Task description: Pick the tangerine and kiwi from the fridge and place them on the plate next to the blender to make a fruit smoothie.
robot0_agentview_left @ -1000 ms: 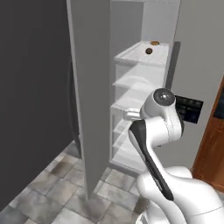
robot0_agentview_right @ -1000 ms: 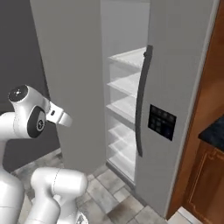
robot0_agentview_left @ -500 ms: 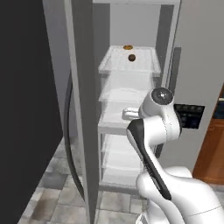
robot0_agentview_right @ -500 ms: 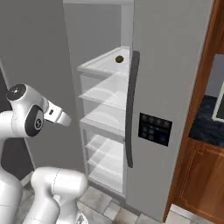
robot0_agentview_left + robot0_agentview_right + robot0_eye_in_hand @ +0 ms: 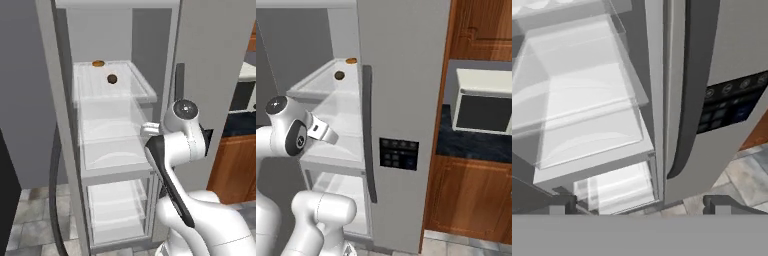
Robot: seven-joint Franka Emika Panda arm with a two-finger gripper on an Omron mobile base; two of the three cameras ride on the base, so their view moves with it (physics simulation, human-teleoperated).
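Observation:
The fridge (image 5: 215,75) stands with its left compartment open. On its top glass shelf (image 5: 112,87) lies the orange tangerine (image 5: 98,63) at the back, with the dark kiwi (image 5: 112,79) a little in front of it. From the right base view the kiwi (image 5: 339,75) and tangerine (image 5: 351,61) sit beside the edge of the shut door (image 5: 406,75). My gripper (image 5: 642,205) is open and empty, fingertips (image 5: 562,202) wide apart, aimed at the lower shelves (image 5: 587,130) and door handle (image 5: 687,100), well below the fruit. Plate and blender are out of view.
A long dark handle (image 5: 368,135) and a control panel (image 5: 398,153) are on the shut fridge door. To the right, a white microwave (image 5: 483,107) sits on a dark counter over wooden cabinets (image 5: 471,200). The opened left door (image 5: 47,125) stands beside the shelves. The floor is grey tile (image 5: 747,175).
The whole picture has shifted: the base has driven leftwards and closer while turning right, so the fridge interior now faces me more squarely. The arm keeps the same pose and the fruit has not moved.

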